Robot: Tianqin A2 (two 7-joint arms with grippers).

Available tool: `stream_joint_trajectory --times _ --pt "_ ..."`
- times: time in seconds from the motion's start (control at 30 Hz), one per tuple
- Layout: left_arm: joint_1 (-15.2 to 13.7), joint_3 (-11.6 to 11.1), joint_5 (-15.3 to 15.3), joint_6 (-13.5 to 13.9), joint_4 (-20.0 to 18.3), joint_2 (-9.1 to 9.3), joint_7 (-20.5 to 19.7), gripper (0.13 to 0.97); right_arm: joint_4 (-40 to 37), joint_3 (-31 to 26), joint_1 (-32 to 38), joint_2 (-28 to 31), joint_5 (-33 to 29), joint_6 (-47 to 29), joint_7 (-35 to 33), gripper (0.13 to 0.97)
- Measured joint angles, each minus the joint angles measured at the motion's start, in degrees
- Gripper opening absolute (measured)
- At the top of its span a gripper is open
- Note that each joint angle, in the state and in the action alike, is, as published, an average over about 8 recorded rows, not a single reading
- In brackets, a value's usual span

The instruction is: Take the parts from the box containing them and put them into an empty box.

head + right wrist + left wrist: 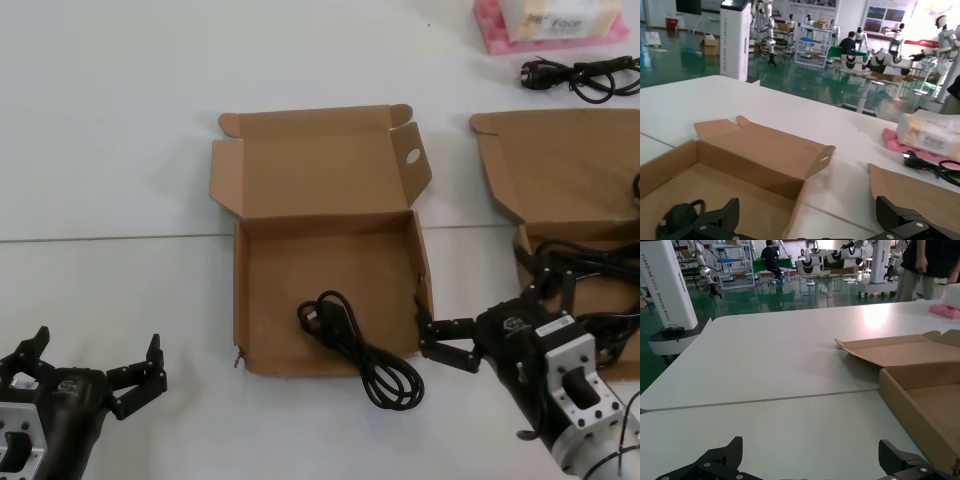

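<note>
Right hand (425,345): spread, holding nothing, hovering at the near right corner of the empty box (330,290), just beside its right wall; seemingly a cord just let go there, judged from the pose.
Left hand (95,375): spread and empty, parked over the near left of the surface (110,150), well apart from both boxes; idle, probably kept clear of the working arm.
Empty box: open in the middle, lid folded back toward the far side, round hole visible in the right lid flap; open mouth upward to receive cords.
Delivered cord (360,345): one black coil lying on the box floor, its near loop spilling over the low front edge onto the surface; not fully inside.
Box containing them (560,190): at the right edge, only partly visible, lid back.
Remaining parts (575,275): black loops tangled inside, just beyond the right arm.
Stray cord (580,75): far right on the surface, near a pink-based package (550,25), outside any box.
Progress: early, one cord moved, several left.
Risk: overhanging loop slipping out; tangled coils lifting together.
</note>
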Motion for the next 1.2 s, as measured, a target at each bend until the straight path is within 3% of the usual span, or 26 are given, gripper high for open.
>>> stream_joint_trajectory --times 1.2 --pt "0.0 -0.01 -0.02 0.0 0.0 0.0 0.03 0.966 -1.42 23.57 -11.65 -7.88 -11.7 -8.82 0.0 0.966"
